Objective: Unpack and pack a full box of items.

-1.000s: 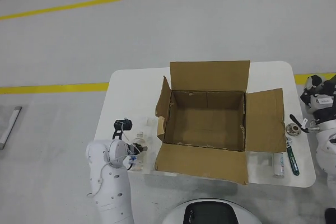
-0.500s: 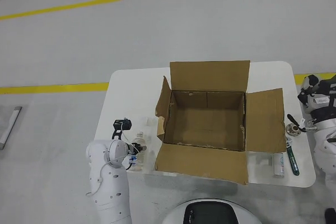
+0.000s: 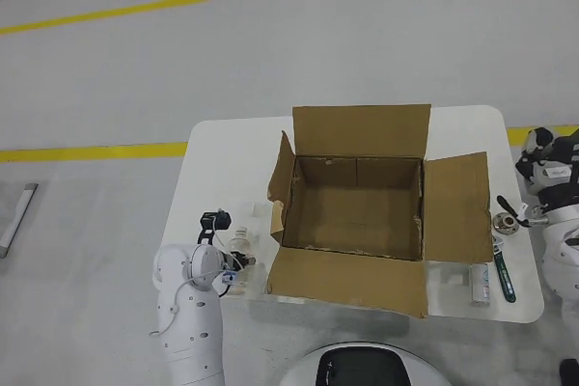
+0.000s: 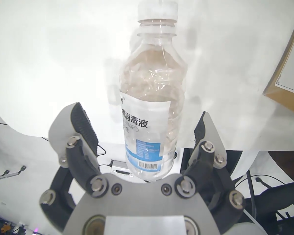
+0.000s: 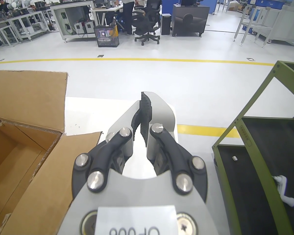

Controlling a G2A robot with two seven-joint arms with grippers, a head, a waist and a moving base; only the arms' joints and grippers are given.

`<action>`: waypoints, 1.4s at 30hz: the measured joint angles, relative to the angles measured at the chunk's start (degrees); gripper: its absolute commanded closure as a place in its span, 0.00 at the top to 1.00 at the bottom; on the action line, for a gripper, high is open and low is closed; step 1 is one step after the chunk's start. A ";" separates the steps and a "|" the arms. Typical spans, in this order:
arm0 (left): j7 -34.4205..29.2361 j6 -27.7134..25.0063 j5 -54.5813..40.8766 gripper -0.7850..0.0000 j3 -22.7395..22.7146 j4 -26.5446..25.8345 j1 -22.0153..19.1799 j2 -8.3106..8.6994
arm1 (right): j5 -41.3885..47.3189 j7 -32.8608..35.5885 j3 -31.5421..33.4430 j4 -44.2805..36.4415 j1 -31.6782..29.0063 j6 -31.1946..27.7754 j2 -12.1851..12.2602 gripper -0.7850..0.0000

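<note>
An open, empty cardboard box (image 3: 353,280) stands mid-table with its flaps spread; one corner (image 4: 289,74) and a flap (image 5: 27,99) show in the wrist views. A clear bottle (image 4: 153,91) with a white cap and a blue-and-white label lies on the white table left of the box (image 3: 239,239). My left gripper (image 4: 139,121) is open, its fingers on either side of the bottle's lower end with gaps to it (image 3: 234,259). At the table's right edge, my right gripper (image 5: 143,103) is shut on nothing, beside the box's right flap (image 3: 521,217).
On the table right of the box lie a small round part (image 3: 507,223), a white bottle (image 3: 480,283) and a green-handled tool (image 3: 505,277). A green cart (image 5: 247,128) stands just off the table's right side. The bottle's lower end reaches over the table's near edge (image 3: 203,130).
My left arm has come down slightly, the bottle staying beside the box. The right arm shifted a little and returned.
</note>
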 measured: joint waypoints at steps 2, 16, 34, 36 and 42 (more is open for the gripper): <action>0.15 0.25 -0.15 0.78 -0.09 0.51 -0.11 0.26 | 0.09 -0.18 0.13 -0.13 0.02 0.16 -0.03 0.00; 0.89 1.21 -0.83 0.00 1.92 1.99 0.38 1.55 | 0.24 -0.32 0.67 -0.24 0.15 0.07 -0.15 0.00; -0.91 8.50 4.89 0.00 6.06 -19.80 1.61 2.57 | 5.18 0.83 1.16 0.08 1.55 -0.80 -0.41 0.00; -2.38 8.62 1.03 0.00 6.23 -23.35 0.57 2.61 | 6.41 0.50 1.21 -0.07 1.91 -1.70 -0.43 0.00; -6.64 9.91 -8.97 0.00 7.91 -29.37 -4.81 2.67 | 7.96 -1.66 0.55 -1.35 1.41 -4.93 -0.48 0.00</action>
